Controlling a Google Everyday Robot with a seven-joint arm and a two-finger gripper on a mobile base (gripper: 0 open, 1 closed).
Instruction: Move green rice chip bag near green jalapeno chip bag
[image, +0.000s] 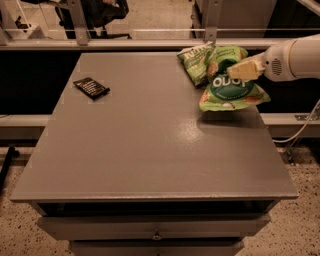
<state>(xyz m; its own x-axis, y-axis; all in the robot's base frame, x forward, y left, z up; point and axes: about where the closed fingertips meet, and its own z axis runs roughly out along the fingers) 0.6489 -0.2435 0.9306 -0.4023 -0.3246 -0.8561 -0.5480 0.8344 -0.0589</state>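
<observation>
Carrying is the step in hand, and it looks close to done. Your gripper (237, 71) sits at about two o'clock over the table (150, 145), coming in from the right edge on the white arm (295, 57). It is clamped on the upper part of the rice chip bag (231, 91). The bag hangs below it with the "dang" lettering upside down. A shadow on the tabletop just under the bag suggests it is in the air, though from this angle you cannot be sure its lower edge is clear of the surface.

The jalapeno chip bag (192, 59) lies at about one o'clock near the far edge of the table. The carried bag is just beside it, at its four o'clock, and the two may overlap or touch at the top.

Your next move is probably a short, straight lowering until the bag rests flat on the table, then a release and a clean lift away. Watch the near right edge: part of the bag hangs close to it, so bias the drop slightly toward nine o'clock. The black packet (91, 88) at ten o'clock is well apart.
</observation>
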